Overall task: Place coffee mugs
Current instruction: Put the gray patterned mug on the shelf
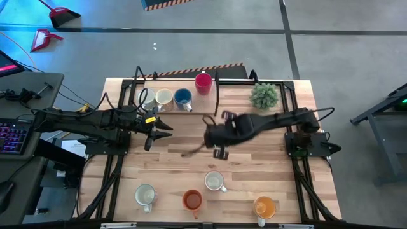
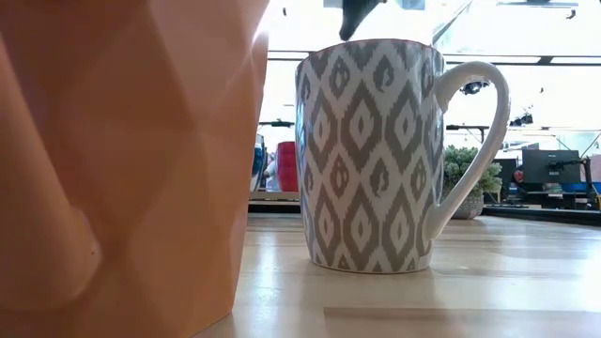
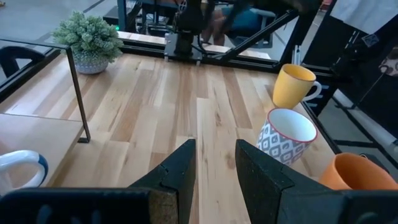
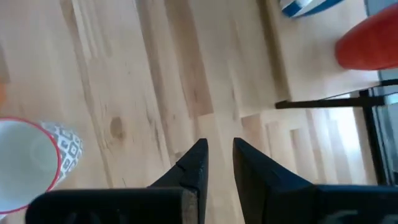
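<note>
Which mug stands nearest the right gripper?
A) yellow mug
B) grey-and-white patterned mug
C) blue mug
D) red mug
B: in the high view the grey-and-white patterned mug stands on the table just in front of the right gripper, and the right wrist view shows it beside the empty fingers.

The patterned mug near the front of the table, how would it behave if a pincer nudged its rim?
The patterned mug stands tall on a narrower base, so it could tip. It looks ceramic, likely rigid and breakable. Its glossy wall may slip.
</note>
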{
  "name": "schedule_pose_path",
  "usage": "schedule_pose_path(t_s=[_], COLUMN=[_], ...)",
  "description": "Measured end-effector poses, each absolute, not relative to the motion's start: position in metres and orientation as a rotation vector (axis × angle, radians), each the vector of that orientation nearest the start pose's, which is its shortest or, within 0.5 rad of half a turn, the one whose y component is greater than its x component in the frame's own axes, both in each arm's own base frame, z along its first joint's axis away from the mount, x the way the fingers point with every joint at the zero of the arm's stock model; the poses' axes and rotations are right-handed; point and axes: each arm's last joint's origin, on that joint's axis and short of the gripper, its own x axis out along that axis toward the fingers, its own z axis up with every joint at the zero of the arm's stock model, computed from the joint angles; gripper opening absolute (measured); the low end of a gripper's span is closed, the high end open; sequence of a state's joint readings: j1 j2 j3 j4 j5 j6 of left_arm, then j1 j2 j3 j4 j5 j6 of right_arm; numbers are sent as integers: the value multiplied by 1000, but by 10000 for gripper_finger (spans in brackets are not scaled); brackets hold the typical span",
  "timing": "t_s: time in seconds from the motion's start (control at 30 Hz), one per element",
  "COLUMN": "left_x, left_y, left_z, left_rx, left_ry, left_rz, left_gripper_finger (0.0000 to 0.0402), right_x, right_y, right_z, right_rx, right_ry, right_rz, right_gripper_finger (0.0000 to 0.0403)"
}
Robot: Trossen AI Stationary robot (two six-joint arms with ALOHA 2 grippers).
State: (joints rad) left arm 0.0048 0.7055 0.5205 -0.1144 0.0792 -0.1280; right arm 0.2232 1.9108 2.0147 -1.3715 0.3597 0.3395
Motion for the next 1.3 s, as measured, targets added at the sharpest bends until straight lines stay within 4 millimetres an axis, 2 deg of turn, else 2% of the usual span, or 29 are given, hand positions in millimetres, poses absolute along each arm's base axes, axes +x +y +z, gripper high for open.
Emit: schedule_pose_path(t_s=[0.1,0.2,0.47,0.67,0.77,0.93,1.0,1.13,1.3], left_x=[163,163,163,164,165,166,167,167,167], left_y=[-2,-2,-2,-2,-2,-1,-1,-1,1], left_z=[260,260,261,262,266,274,277,278,278], left_rx=[-141,-141,-183,-193,-192,-211,-231,-282,-368], left_ry=[303,303,297,288,247,156,130,119,108], left_rz=[-55,-55,-49,-48,-52,-57,-51,-36,42], left_gripper_finger=[101,101,101,101,101,101,101,101,101], right_x=[357,336,262,220,207,194,193,197,212], right_y=[84,88,90,90,86,75,70,62,60], right_z=[327,321,312,274,250,211,203,204,238], right_rx=[-32,26,210,301,315,287,288,288,357], right_ry=[1131,1012,566,348,319,371,377,380,337], right_rz=[-326,-325,-228,-130,-113,-147,-170,-145,25], right_gripper_finger=[50,50,50,50,50,50,50,50,52])
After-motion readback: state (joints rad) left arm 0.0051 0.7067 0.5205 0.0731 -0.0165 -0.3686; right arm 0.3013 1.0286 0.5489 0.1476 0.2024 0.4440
